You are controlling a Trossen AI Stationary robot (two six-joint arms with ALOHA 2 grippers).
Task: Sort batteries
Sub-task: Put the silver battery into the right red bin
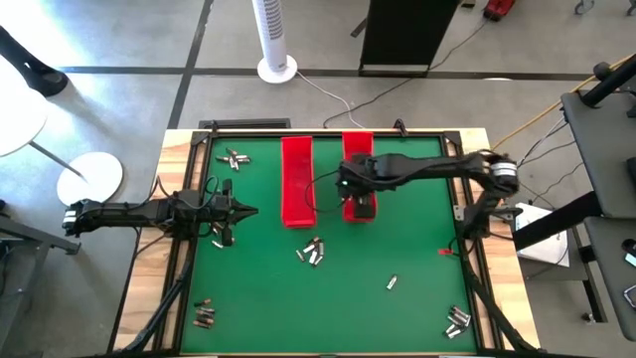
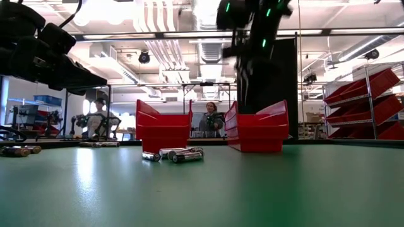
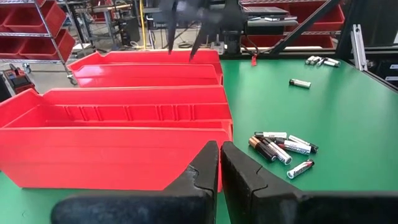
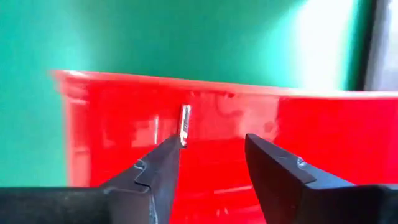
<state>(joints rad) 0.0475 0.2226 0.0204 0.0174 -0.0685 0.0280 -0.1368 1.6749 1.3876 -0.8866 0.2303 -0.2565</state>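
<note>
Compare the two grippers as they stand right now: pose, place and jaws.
The left gripper has its fingers shut and empty; the right gripper has its fingers apart, with a small battery just ahead of them inside the tray. The left gripper waits over the green mat at the table's left side; the right gripper hangs over the right red tray. Both are dark two-finger grippers.

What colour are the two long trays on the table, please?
Both trays are bright red, clearest in the left wrist view.

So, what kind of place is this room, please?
Probably a robotics lab or workshop: a green work table with two robot arms, metal shelves of red bins, exposed ceiling ducts, and people at benches behind.
</note>
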